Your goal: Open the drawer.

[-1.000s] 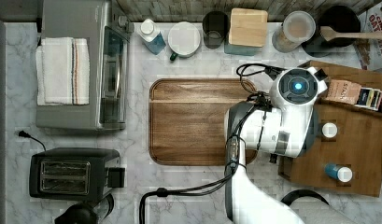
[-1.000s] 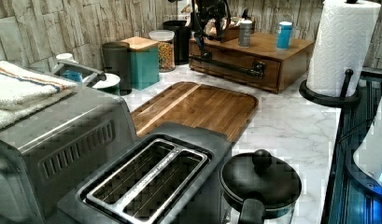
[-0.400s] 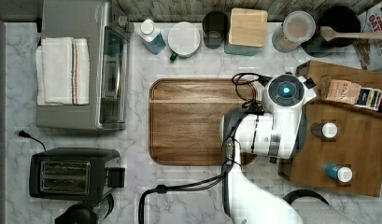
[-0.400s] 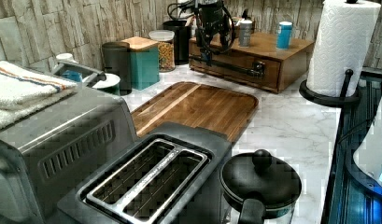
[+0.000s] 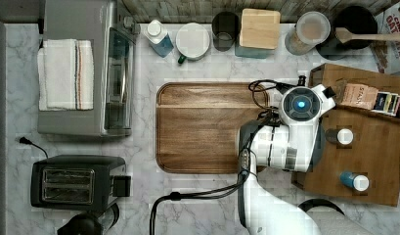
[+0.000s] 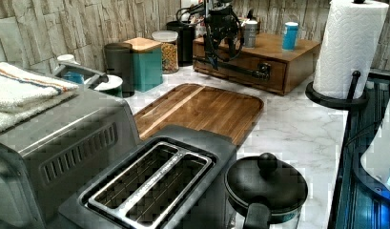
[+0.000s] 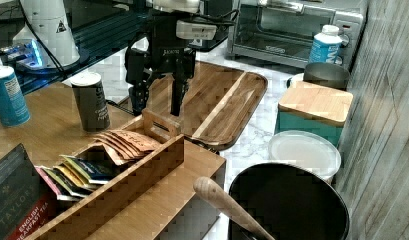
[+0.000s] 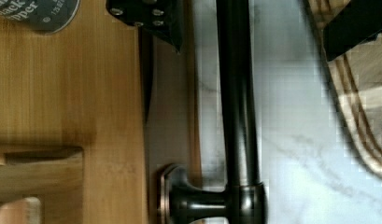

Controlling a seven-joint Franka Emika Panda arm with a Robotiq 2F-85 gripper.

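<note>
The drawer [image 6: 247, 76] is the front of a wooden box cabinet [image 5: 378, 161] and carries a long black bar handle [image 6: 235, 68]. In the wrist view the handle [image 8: 235, 93] runs between my two fingers. One finger [image 8: 153, 18] is at the cabinet side and the other [image 8: 357, 23] is on the counter side. My gripper [image 8: 254, 23] is open and straddles the bar without touching it. In the right view the gripper [image 7: 157, 102] hangs just past the cabinet's front edge. The drawer front sits close against the cabinet.
A dark cutting board [image 5: 207, 127] lies on the marble counter just in front of the drawer. Two bottles [image 5: 344, 136] and a tea box [image 7: 107, 170] stand on the cabinet. A paper towel roll [image 6: 347, 47] is on the left view's right.
The arm moved mostly down and only a little sideways. In the left view the gripper came down over the handle.
</note>
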